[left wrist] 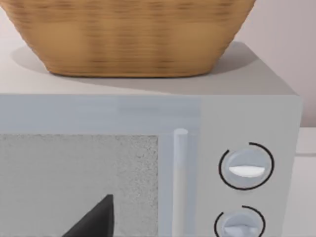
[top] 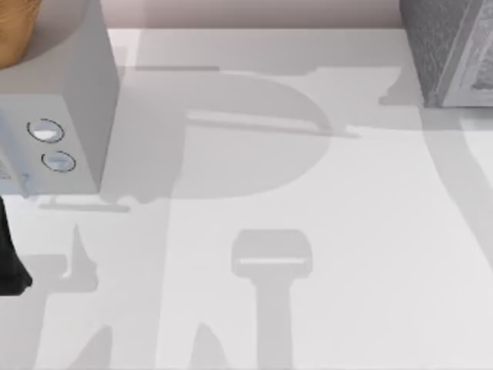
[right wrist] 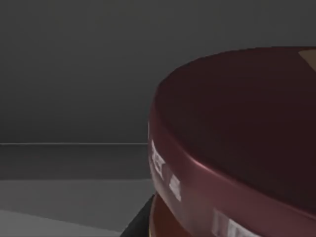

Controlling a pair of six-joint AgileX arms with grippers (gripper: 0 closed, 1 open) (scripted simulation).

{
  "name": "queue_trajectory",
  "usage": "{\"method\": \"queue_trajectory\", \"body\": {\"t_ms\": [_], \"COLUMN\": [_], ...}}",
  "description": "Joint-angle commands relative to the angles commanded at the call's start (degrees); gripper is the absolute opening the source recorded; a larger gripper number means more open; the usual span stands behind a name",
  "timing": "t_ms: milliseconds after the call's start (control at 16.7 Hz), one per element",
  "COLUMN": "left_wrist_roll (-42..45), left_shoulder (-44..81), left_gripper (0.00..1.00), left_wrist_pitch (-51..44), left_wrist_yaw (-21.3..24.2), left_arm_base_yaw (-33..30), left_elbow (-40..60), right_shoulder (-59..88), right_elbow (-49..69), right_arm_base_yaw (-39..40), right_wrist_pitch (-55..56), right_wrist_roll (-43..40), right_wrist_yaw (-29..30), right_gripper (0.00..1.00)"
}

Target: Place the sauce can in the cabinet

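Observation:
The sauce can looms very close in the right wrist view, its dark maroon round top above a red-orange band. Around it are dark grey walls and a grey floor, an enclosed space. My right gripper holds the can, one dark finger pressed to its side. The cabinet, dark grey and speckled with a paler framed front, stands at the table's far right corner. My left gripper hangs in front of the microwave, and a black part of that arm shows at the table's left edge.
A smooth light-grey microwave with two round knobs stands at the far left. A woven basket sits on top of it. The white table stretches between microwave and cabinet.

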Motion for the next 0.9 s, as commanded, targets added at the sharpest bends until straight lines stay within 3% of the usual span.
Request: {"method": "queue_trajectory", "body": {"t_ms": [540,900], "left_wrist_roll": [0.0,0.0], "left_shoulder": [0.0,0.0], "left_gripper": [1.0,1.0], "left_wrist_pitch": [0.0,0.0], "left_wrist_yaw": [0.0,0.0], "left_arm_base_yaw": [0.0,0.0], "left_elbow": [0.0,0.0], "right_shoulder": [2.8,19.05], "right_elbow": [3.28,17.31], "right_arm_base_yaw": [0.15,-3.01], "right_wrist_pitch": [-0.41,2.1], "right_wrist_roll": [0.26,0.58], "right_wrist_yaw": [-0.05,-1.63], "right_gripper": [0.0,0.0]}}
